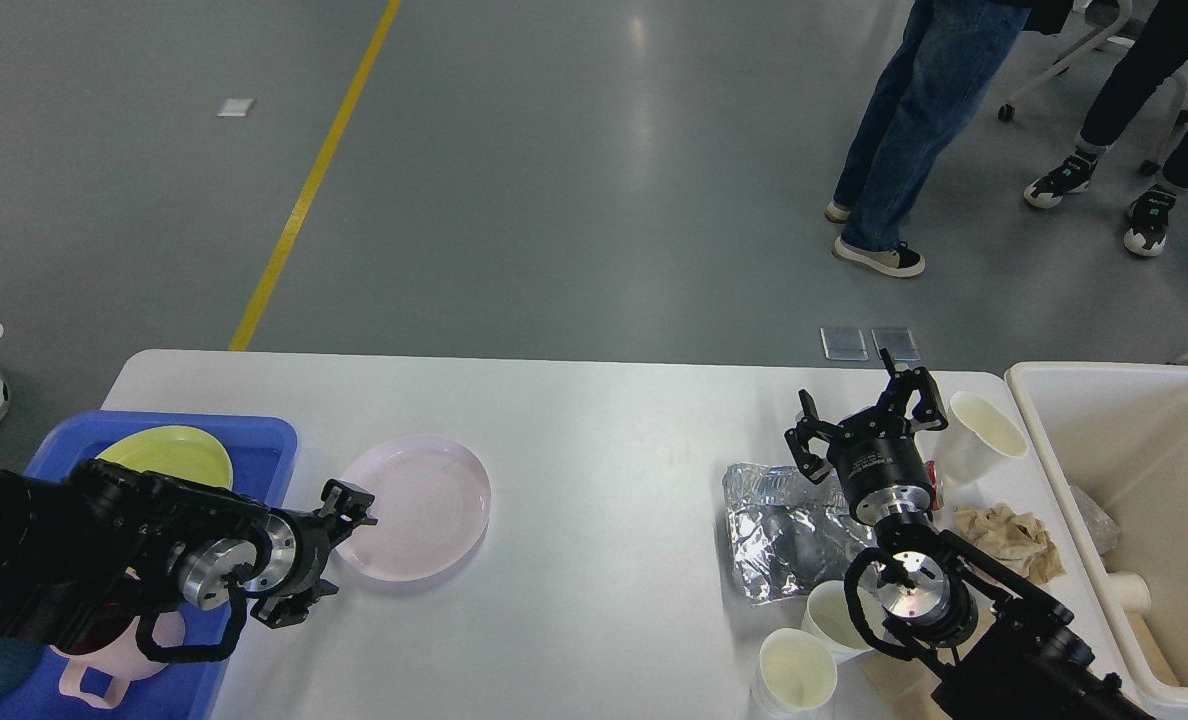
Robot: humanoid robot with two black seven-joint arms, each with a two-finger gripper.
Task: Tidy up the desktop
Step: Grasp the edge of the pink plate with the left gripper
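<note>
1. The desktop (pixel 594 470) fills the lower half of the frame, white and wide, with grey floor behind it.
2. The left gripper (pixel 346 503) sits at the lower left, at the near-left rim of the pink plate (pixel 416 506). Its fingers are spread open, not closed on the rim.
3. The right gripper (pixel 866 418) stands at the right centre with its fingers spread wide, holding nothing, above the far edge of the foil (pixel 789 540).
4. A blue tray (pixel 254 450) at the left edge holds a yellow plate (pixel 169 455) and a pink mug (pixel 114 660).
5. A tipped paper cup (pixel 979 435) lies just right of the right gripper.
6. Crumpled brown paper (pixel 1009 535) lies beside the white bin (pixel 1074 470) at the far right.
7. Two more cups (pixel 797 670) stand near the bottom edge.
</note>
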